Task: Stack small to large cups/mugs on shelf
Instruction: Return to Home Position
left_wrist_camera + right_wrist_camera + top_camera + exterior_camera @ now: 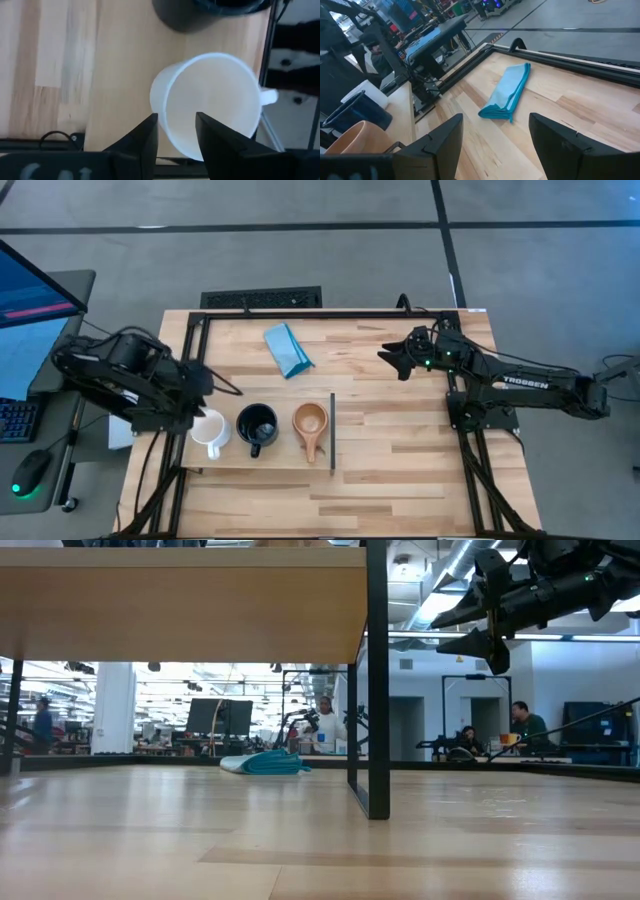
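- Shelf [280, 461] sits on the tabletop [400, 480], with its dark strip [332, 430] on the edge toward the right arm.
- Three vessels stand in a row on the shelf, upright and apart: white mug [210, 431], black mug [257, 427], wooden cup [310, 422] nearest the strip.
- Left gripper [215, 386] is just beside the white mug; jaws parted. In the wrist view the mug's rim shows in the gap. Contact: cannot tell.
- Right gripper [396, 359] is raised, well apart from the shelf; jaws wide apart and empty.
- Blue cloth [287, 350] lies folded on the tabletop between the arms.
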`<act>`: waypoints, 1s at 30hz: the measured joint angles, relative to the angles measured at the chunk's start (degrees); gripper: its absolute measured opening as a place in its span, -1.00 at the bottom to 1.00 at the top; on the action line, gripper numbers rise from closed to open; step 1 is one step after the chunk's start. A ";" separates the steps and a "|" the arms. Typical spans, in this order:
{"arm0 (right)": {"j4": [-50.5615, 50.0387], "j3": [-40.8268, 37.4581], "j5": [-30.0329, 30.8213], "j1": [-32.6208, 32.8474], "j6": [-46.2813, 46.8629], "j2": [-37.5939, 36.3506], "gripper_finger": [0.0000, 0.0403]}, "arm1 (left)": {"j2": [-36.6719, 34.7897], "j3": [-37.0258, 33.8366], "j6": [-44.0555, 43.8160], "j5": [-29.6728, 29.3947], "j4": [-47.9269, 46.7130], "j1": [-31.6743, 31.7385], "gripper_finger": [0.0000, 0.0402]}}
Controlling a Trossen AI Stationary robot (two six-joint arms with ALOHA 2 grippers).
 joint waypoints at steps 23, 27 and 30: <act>5.35 0.02 -3.17 0.02 -0.96 -0.69 0.24 | -19.67 7.23 -4.13 -40.30 11.67 -0.02 -0.50; 5.63 0.07 -3.14 0.02 -2.90 -3.28 0.24 | -19.89 7.20 1.78 -45.52 13.47 -0.02 -0.58; 5.72 0.07 -3.00 0.02 -4.42 -6.26 0.24 | -19.88 7.18 6.09 -46.27 14.53 -0.02 -0.62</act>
